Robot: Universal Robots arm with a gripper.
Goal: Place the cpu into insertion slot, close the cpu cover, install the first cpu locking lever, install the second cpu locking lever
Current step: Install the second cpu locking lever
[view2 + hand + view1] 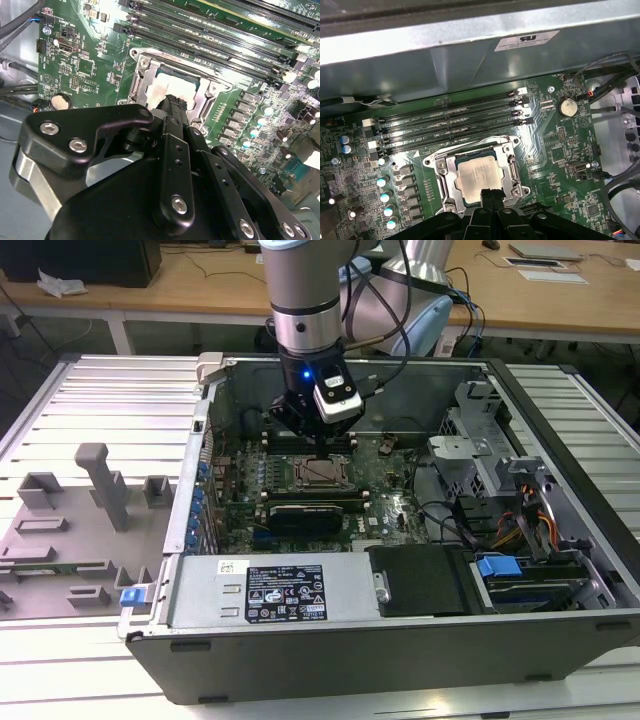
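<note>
Black and matte, the gripper [172, 102] bulks closest in both wrist views, its bolted links tapering to two slim fingers [491, 196] that sit pressed together, clamping nothing, their tips just over the near edge of the cpu [479, 176]. Around it spreads the open computer case [300, 660], a dark sheet-metal box lying on its side on a bench [90, 400] of ribbed pale aluminium slats, with wooden desks in the room behind. Inside the case lies the green motherboard [560, 145], its surface crowded with tiny parts, long black memory slots [450, 122] running in parallel rows, silver-capped capacitors [384, 197] and a round coin battery [565, 106]. A black drive bay and a blue clip (at the exterior view's right) sit among bundled cables. To the exterior view's left, grey moulded fixtures [100, 480] stand on the bench. The insertion slot [445, 172] is a square socket with a bright metal rim; the cpu, flat, square and pale silvery-beige, lies seated in it. Shiny steel of the cpu cover [212, 90] frames the chip's edges.
</note>
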